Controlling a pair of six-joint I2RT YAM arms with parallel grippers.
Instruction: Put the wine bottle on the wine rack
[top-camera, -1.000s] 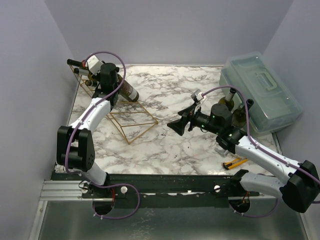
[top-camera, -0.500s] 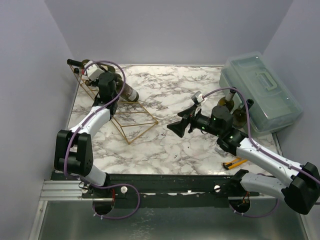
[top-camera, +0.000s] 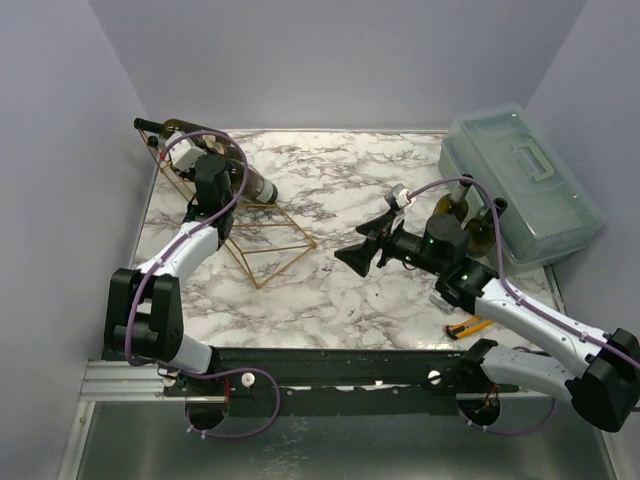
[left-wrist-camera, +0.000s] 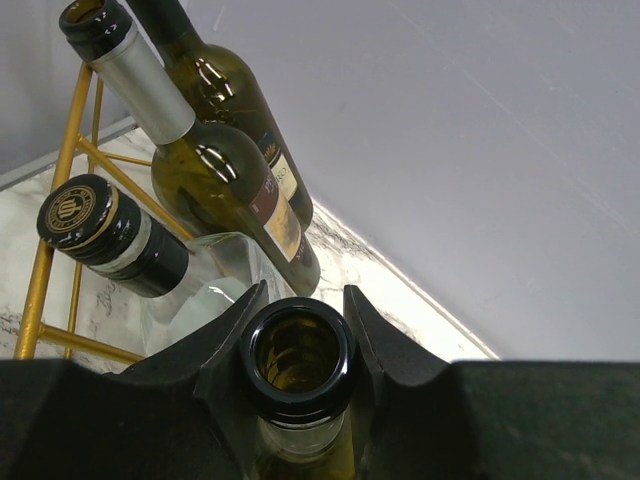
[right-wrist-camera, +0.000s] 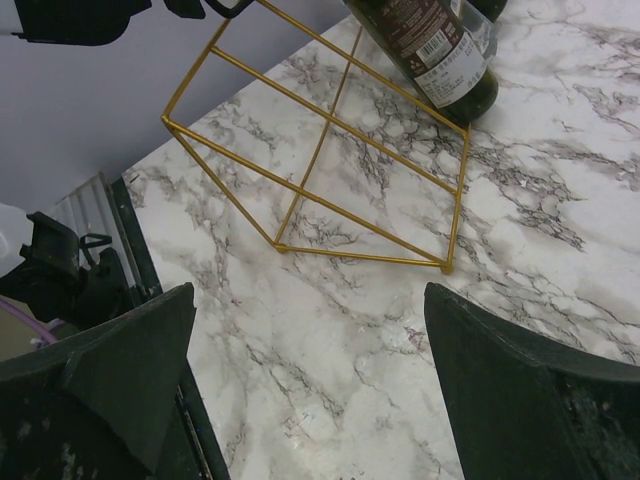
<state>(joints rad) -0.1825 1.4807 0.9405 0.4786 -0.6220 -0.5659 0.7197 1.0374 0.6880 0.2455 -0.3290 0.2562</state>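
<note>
The gold wire wine rack (top-camera: 266, 236) stands at the back left of the marble table. Three bottles (left-wrist-camera: 226, 182) lie in its far end, necks pointing up and left. My left gripper (top-camera: 206, 168) is shut on the neck of a dark green wine bottle (top-camera: 259, 186), whose body slants across the rack's rungs. In the left wrist view the bottle's open mouth (left-wrist-camera: 297, 358) sits clamped between the gripper's (left-wrist-camera: 305, 300) fingers. My right gripper (top-camera: 362, 250) hangs open over the middle of the table, facing the rack (right-wrist-camera: 330, 205) and the bottle's labelled base (right-wrist-camera: 440, 50), empty.
A translucent lidded plastic box (top-camera: 525, 180) sits at the back right. Two more bottles (top-camera: 457, 202) stand upright next to it, behind my right arm. A yellow utility knife (top-camera: 470, 326) lies near the front right edge. Purple walls close in left and back.
My left wrist has slid a little toward the near side while holding the bottle's neck; the bottle's base has stayed about where it was. The right gripper has barely shifted.
</note>
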